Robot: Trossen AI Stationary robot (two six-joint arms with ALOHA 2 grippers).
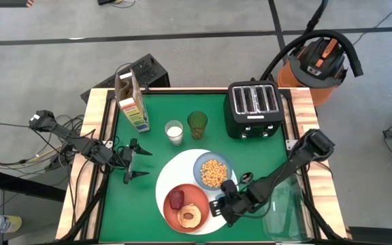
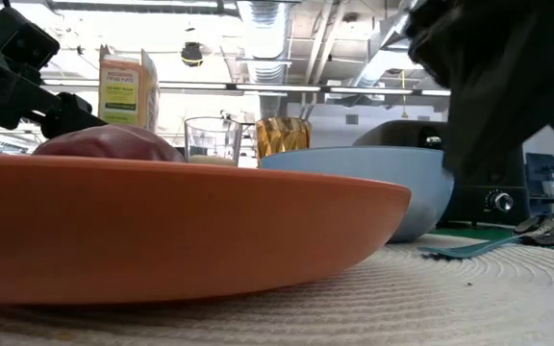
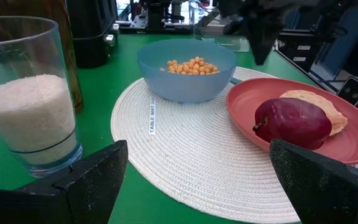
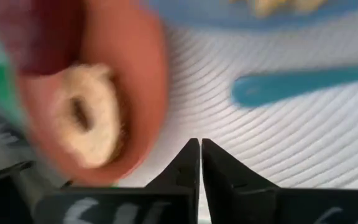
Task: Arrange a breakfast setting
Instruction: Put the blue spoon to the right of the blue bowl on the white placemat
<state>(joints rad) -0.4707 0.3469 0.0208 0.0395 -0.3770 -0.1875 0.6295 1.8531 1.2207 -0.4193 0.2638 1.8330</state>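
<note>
Breakfast setting gathered at the near edge, right fingers pressed together

Green bench (image 1: 148, 204) carries the large round white plate (image 1: 172, 178), a woven mat by its look, close to the near edge. On it the orange-red plate (image 1: 186, 219) holds a dark red fruit (image 1: 176, 199) and a bagel (image 1: 189, 216); the light-blue bowl (image 1: 214, 173) of cereal sits just beside it, toward the toaster (image 1: 253, 108). The blue-handled spoon (image 4: 303, 84) lies on the white plate beside the bowl, mostly hidden from above by the right arm. The right gripper (image 4: 200, 144) hangs over the white plate's rim, just beside the orange-red plate, fingers pressed together and empty. The left gripper (image 1: 140, 163) waits over bare green to the left of the plate, fingers spread wide. A glass of white grains, an amber tumbler (image 1: 197, 124) and a carton (image 1: 131, 102) stand farther back, leaving open green between them and the plate.
</note>
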